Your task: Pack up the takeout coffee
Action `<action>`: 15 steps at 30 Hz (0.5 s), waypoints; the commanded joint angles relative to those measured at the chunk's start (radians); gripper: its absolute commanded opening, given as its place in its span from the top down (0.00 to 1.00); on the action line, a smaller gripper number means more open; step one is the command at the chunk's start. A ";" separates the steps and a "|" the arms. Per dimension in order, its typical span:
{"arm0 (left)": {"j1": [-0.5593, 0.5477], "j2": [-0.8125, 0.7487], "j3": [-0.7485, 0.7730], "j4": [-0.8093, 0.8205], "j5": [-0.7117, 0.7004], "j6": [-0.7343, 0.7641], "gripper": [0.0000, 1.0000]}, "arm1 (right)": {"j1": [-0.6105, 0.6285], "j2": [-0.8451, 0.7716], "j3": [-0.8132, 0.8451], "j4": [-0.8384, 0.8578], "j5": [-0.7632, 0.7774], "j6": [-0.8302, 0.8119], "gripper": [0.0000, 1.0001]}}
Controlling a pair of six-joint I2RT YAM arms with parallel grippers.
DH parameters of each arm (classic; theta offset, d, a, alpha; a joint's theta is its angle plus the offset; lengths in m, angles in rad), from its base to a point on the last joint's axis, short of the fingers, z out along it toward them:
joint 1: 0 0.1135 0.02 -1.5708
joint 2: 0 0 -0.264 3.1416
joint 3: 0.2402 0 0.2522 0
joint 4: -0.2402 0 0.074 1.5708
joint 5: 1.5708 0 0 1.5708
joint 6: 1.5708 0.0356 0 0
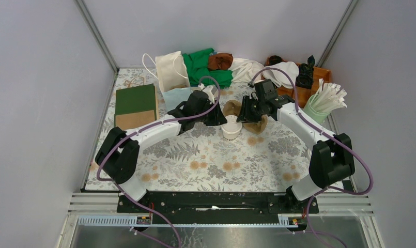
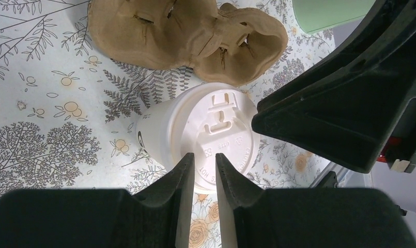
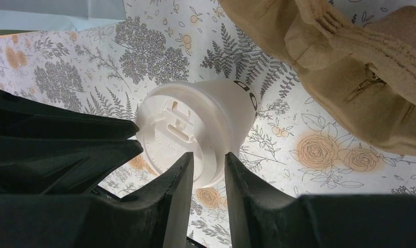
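While left hand [image 2: 204,157], right hand [image 3: 209,155] straddle takeout coffee [image 1: 231,127] lid rim: both narrow, grip unclear.

The takeout coffee [image 1: 231,127], a small pale paper cup with a white round lid pressed on, stands upright on the floral-patterned surface [image 1: 195,165], near its middle.

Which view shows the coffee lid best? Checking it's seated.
Left wrist: the takeout coffee shows its lid face-on, embossing clear. Right wrist shows it slanted, near edge hidden. Top external: only a small white disc.
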 commanded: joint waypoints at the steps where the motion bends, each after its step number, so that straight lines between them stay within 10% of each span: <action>1: 0.000 0.012 0.040 0.001 0.004 0.017 0.74 | 0.006 0.001 -0.015 0.005 -0.023 0.012 0.64; 15: 0.000 -0.074 0.035 -0.049 -0.067 0.045 0.67 | 0.005 0.004 -0.015 0.009 -0.024 0.017 0.64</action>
